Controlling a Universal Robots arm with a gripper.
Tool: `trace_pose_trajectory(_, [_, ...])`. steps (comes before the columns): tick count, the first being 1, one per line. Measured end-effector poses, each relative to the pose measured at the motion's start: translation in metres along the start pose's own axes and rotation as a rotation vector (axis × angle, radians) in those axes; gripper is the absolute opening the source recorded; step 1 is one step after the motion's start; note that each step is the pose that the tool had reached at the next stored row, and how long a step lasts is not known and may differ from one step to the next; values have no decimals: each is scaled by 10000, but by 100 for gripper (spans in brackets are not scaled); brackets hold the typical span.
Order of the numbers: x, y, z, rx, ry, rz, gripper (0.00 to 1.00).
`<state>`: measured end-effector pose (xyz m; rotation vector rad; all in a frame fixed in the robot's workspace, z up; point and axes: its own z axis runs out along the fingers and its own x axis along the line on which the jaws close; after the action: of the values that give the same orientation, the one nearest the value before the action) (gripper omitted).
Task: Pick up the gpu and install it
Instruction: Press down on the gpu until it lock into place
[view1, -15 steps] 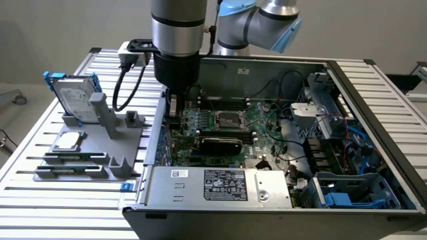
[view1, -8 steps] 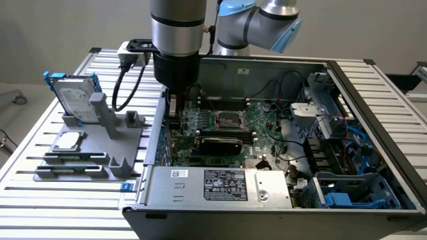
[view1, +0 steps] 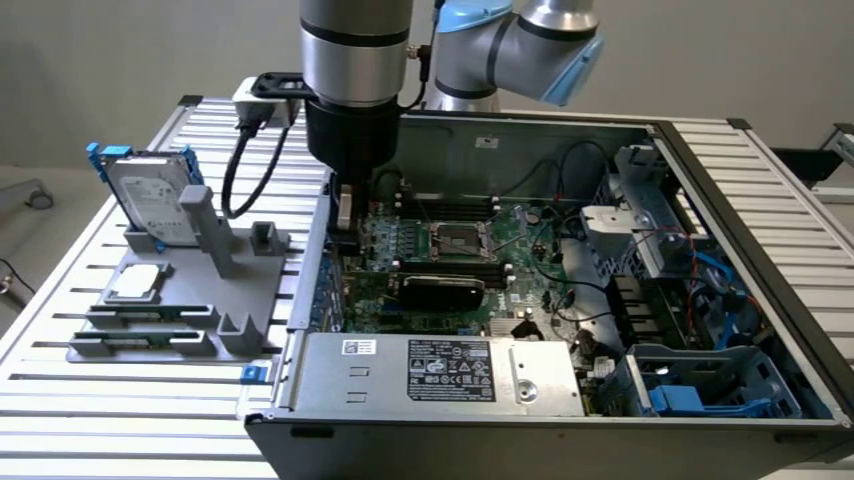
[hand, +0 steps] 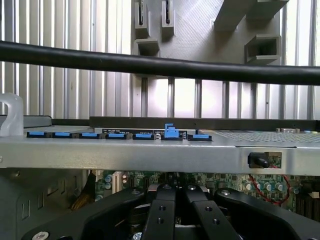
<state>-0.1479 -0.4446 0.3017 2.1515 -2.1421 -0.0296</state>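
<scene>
In the exterior view, the arm reaches down into the open computer case (view1: 747, 240), which lies on the slatted desk (view1: 120, 410). The pincer (view1: 346, 228) is low, just beside the case wall on the exterior view's left. A black rounded piece that I take for the gpu (view1: 443, 290) sits on the green board near the middle of the case, apart from the pincer. The grey holder (view1: 200, 290) beside the case has free slots, and the hard drive (view1: 144, 195) stands in it. My judgement is that the installing step is late, with the card seated or nearly so. Whether it is fully down in its slot I cannot tell.

In the wrist view, the pincer (hand: 175, 212) is clenched and I see nothing between its fingers. Beyond it runs the metal wall with blue clips, and one clip (hand: 171, 132) stands higher. A black cable (hand: 150, 64) crosses the picture. Any move here calls for care, because the wall is very near.
</scene>
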Motion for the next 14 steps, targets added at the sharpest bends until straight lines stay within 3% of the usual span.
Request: trace_pose_trajectory(14, [0,9,-3,-10,-12,150,11])
